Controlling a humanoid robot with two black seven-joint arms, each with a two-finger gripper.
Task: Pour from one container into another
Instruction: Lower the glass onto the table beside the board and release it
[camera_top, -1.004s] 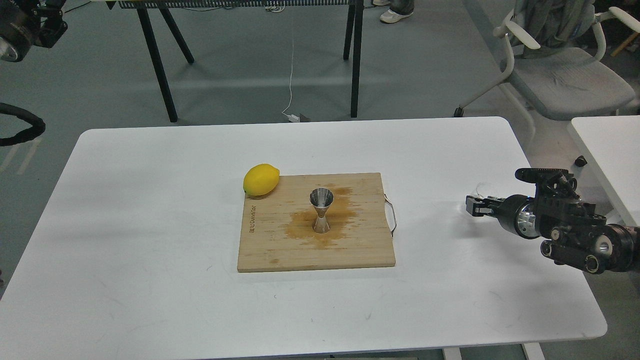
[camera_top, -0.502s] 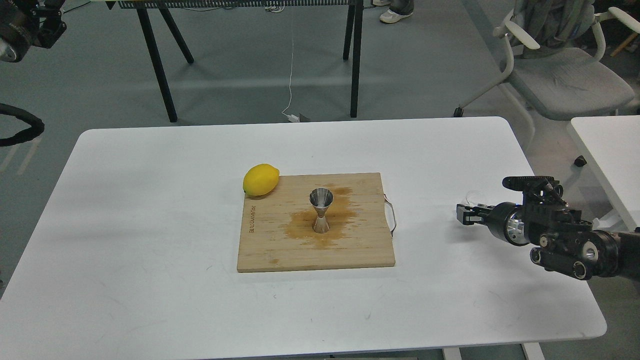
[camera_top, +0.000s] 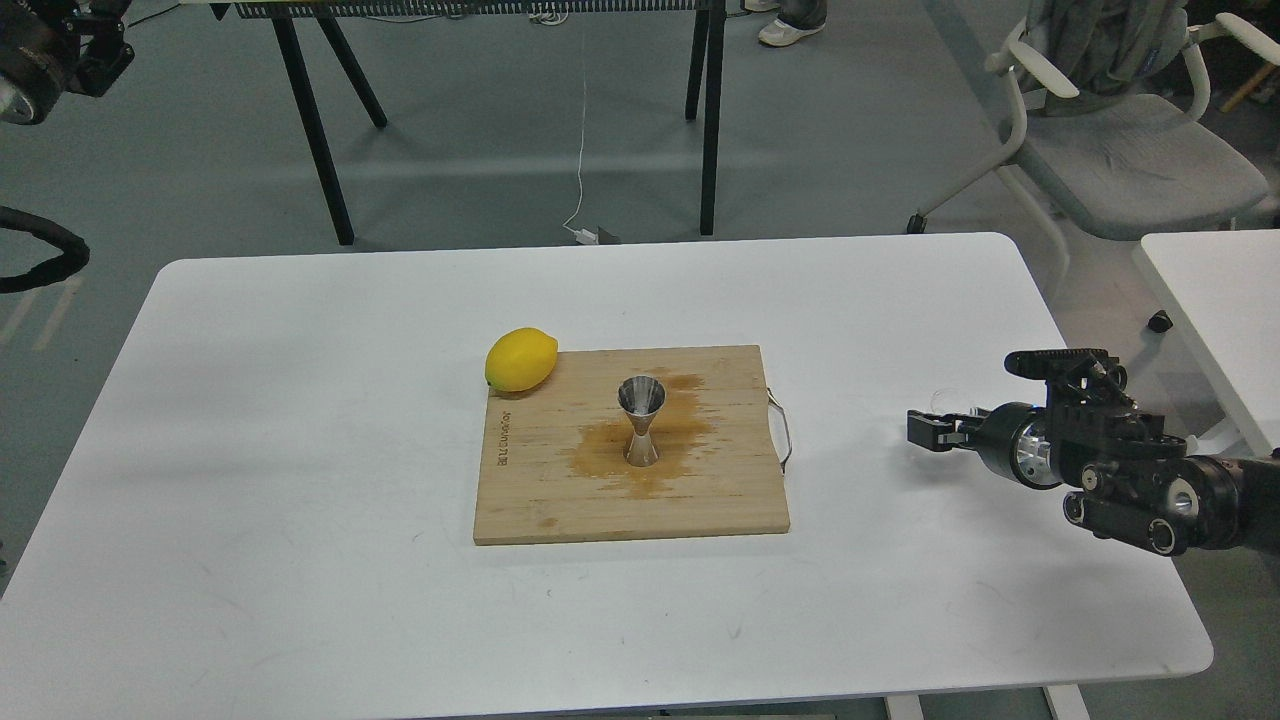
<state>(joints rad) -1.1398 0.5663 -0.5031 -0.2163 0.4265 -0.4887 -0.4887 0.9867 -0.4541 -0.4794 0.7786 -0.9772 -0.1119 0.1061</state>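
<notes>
Two containers matter here, and they are well apart. Nearest, at the right edge of the desk, the right gripper is seen end-on and dark; a faint clear rim, taken to be the glass tumbler, shows just at its tip, but whether the fingers are closed on it cannot be told. Further in, at the middle of the desk, a wooden cutting board lies flat, and the steel jigger stands upright on it inside a brown wet stain. At the board's far left corner a lemon rests, touching the edge. The left gripper is not seen; only dark parts of the left arm show at the left edge.

The step in hand is judged to be setting the glass down on the desk. It is done well if the glass is left standing upright and the fingers draw back without knocking it: the stain suggests that liquid is readily spilled here.
</notes>
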